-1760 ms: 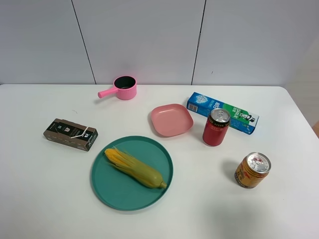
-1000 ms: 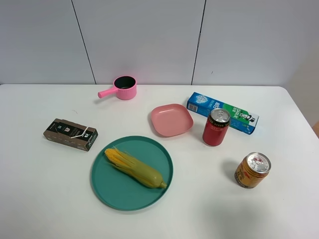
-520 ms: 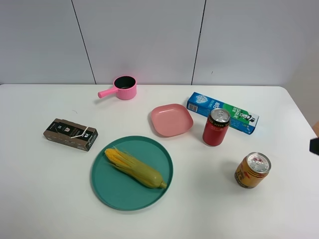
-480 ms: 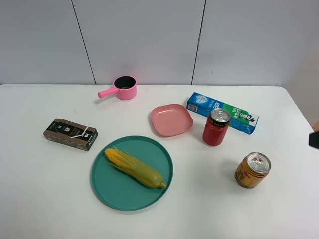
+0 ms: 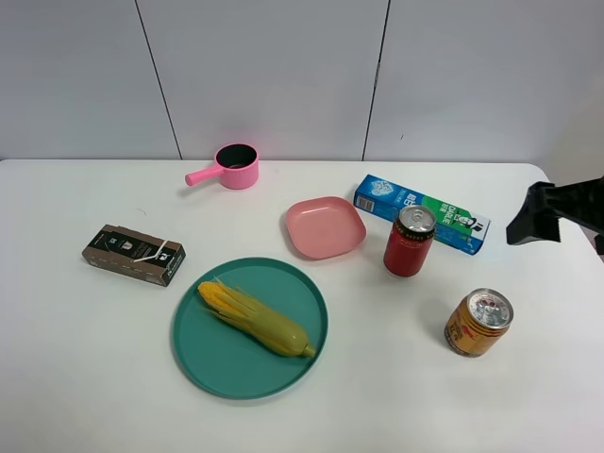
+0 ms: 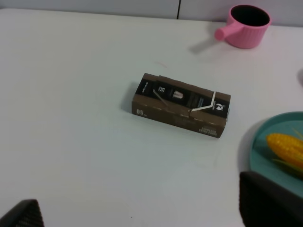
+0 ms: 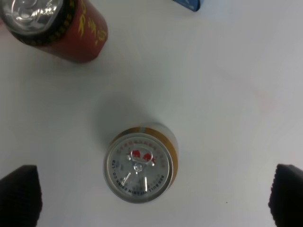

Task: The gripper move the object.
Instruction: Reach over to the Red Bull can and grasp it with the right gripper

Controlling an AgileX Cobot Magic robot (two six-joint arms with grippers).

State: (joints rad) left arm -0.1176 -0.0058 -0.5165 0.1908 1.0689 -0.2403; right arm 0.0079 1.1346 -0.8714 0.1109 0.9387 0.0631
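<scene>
The orange-gold can [image 5: 478, 323] stands upright on the white table [image 5: 75, 377], near the taller red can [image 5: 409, 241] but not touching it. It is not yet grasped. The right gripper [image 5: 533, 217] is positioned nearby, spread wide and empty. Descent, closure and transfer are judged outstanding.

**Matte black claws, barely in shot**

The black, angular right gripper [image 5: 528, 222] reads as a blocky dark silhouette at 3 o'clock in the high view. Its fingertips [image 7: 19, 195] look squared-off and dull black. The left gripper [image 6: 142, 210] shows charcoal, faintly textured fingertips [image 6: 267, 201], one of them wedge-shaped.
</scene>
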